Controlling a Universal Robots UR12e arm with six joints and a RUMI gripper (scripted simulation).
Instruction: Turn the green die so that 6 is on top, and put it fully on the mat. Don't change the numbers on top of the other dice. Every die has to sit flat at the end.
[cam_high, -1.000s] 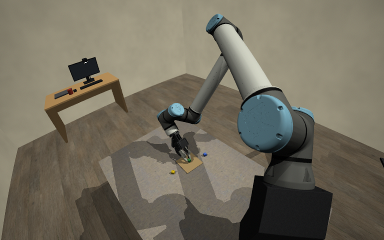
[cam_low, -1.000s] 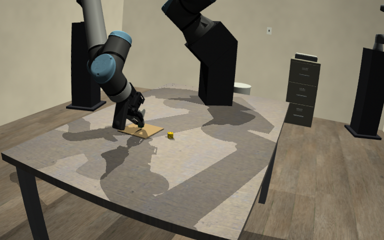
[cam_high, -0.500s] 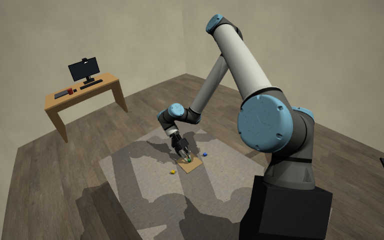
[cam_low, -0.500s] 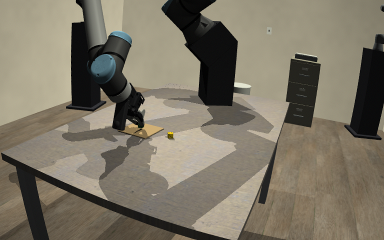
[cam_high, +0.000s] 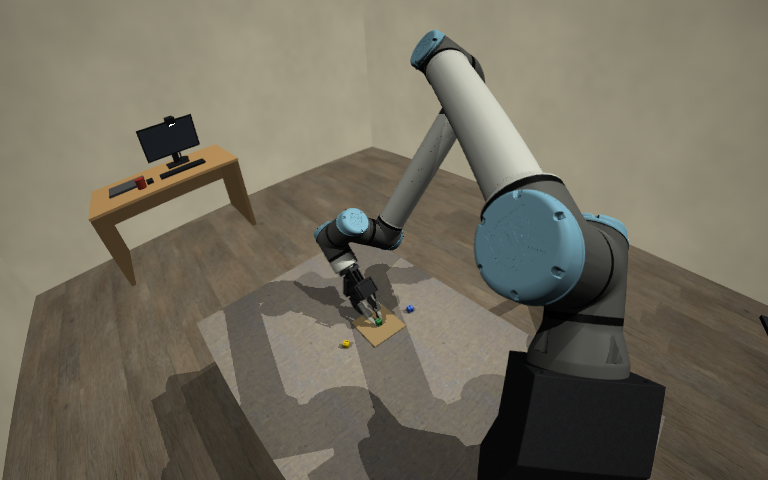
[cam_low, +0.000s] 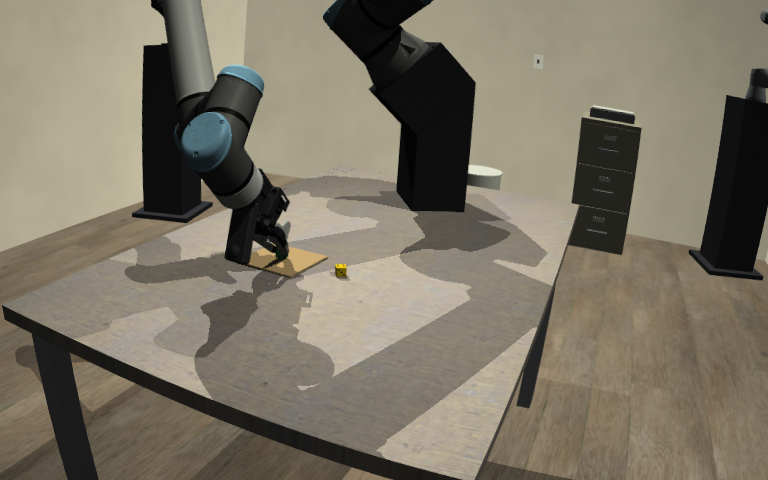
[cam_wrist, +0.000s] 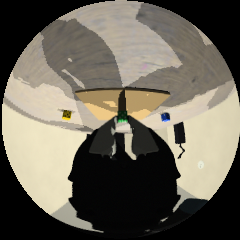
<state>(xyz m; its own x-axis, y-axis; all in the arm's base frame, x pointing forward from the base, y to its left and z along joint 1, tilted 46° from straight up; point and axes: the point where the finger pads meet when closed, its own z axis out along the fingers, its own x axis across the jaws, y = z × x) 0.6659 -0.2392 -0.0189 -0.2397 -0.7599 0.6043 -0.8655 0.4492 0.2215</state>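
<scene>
Gripping the green die between my nearly closed fingers, my gripper reaches down over the tan mat, which lies on the grey table. From the wrist view the die shows at my fingertips, above the mat's near edge; whether it touches the mat I cannot tell, nor which number faces up. A yellow die sits on the table off the mat to one side, and a blue die sits off it on the other side
</scene>
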